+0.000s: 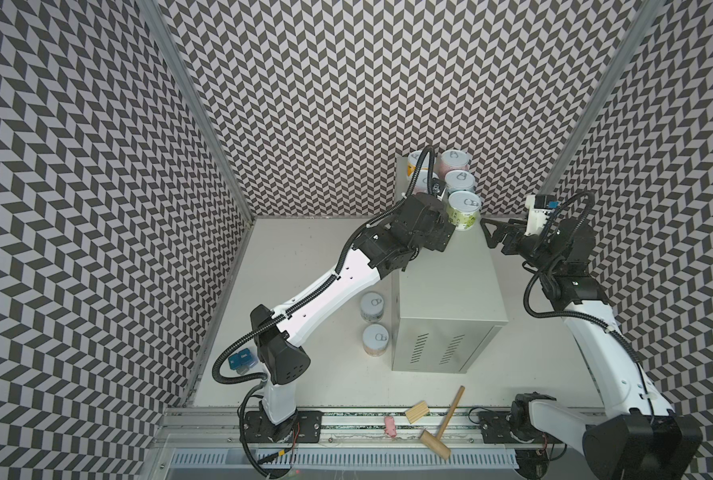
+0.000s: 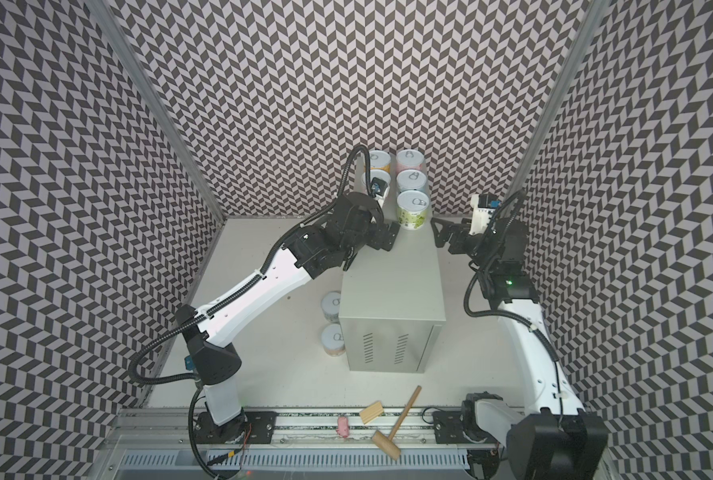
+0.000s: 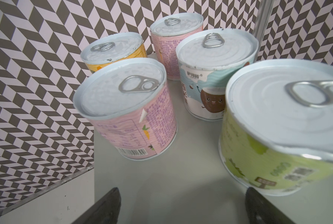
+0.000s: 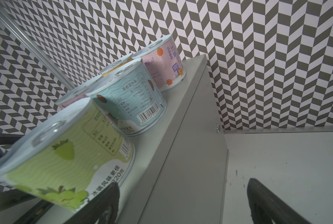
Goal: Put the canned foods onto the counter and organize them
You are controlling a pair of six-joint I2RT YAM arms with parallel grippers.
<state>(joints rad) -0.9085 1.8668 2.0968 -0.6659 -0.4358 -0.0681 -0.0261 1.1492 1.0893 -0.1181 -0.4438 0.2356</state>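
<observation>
On the cabinet (image 1: 450, 282), five cans (image 1: 463, 210) are standing at the far end; two cans (image 1: 372, 306) are sitting on the tabletop (image 1: 288, 249) beside it. Left claw (image 3: 183, 195) and right claw (image 1: 488, 233) are hovering open.

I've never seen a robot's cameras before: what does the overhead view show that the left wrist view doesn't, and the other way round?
Only a top view shows two cans on the white table beside the counter, the mallet and the wooden block. Only the left wrist view shows label detail: the nearer pink can's barcode, the light blue can's cartoon face. Both show five cans on the counter.
</observation>
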